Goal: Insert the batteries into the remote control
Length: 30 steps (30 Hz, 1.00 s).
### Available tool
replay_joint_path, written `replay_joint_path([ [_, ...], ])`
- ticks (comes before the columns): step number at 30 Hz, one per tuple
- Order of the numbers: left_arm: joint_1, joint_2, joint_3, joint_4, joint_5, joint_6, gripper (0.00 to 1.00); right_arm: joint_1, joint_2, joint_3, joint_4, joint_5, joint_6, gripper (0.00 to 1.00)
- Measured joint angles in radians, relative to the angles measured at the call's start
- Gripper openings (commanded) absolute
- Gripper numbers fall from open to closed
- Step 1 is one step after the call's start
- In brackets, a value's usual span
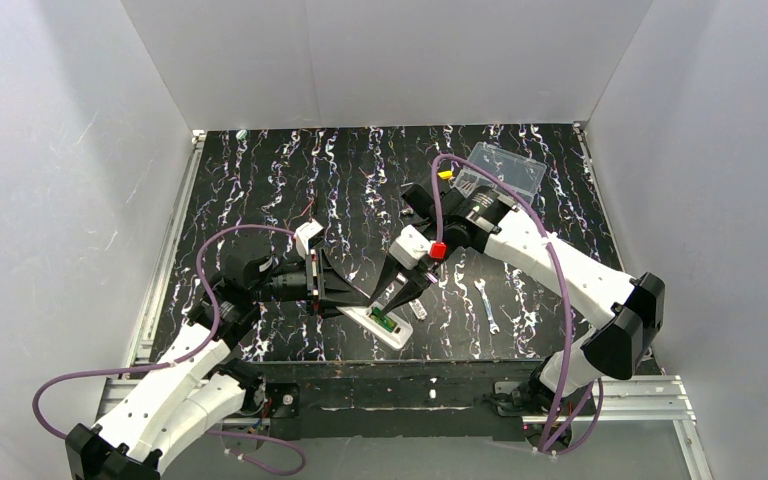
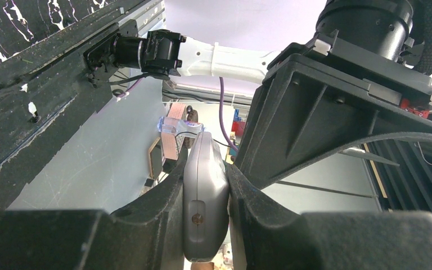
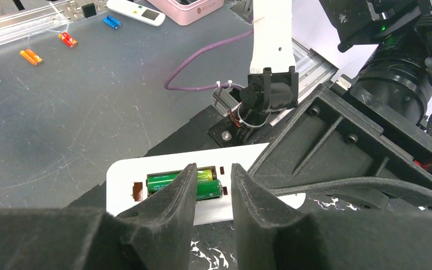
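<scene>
The white remote control (image 1: pixel 392 332) is held back-up in the air near the table's front edge, with its battery bay uncovered. Two green batteries (image 3: pixel 211 189) lie side by side in that bay (image 1: pixel 386 322). My left gripper (image 1: pixel 352 306) is shut on the remote's left end. In the left wrist view the remote's body (image 2: pixel 205 197) is clamped edge-on between the two fingers of the left gripper (image 2: pixel 205 166). My right gripper (image 1: pixel 401 298) hangs just above the bay. The right gripper (image 3: pixel 214 167) is open, with nothing between its fingers. Its left finger (image 3: pixel 174 194) hides part of the batteries.
A small wrench (image 1: pixel 488 306) lies right of the remote, and a small white piece (image 1: pixel 418 310) lies beside it. A clear plastic box (image 1: pixel 505 170) and a yellow item (image 1: pixel 445 174) sit at the back right. White walls enclose the black marbled table (image 1: pixel 260 180).
</scene>
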Motion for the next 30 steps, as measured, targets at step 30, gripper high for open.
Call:
replay_joint_path([
  [30,0.0,0.0,0.0,-0.002,-0.004,0.003,0.0,0.0,0.001,-0.001,-0.06,0.016,-0.076,0.19],
])
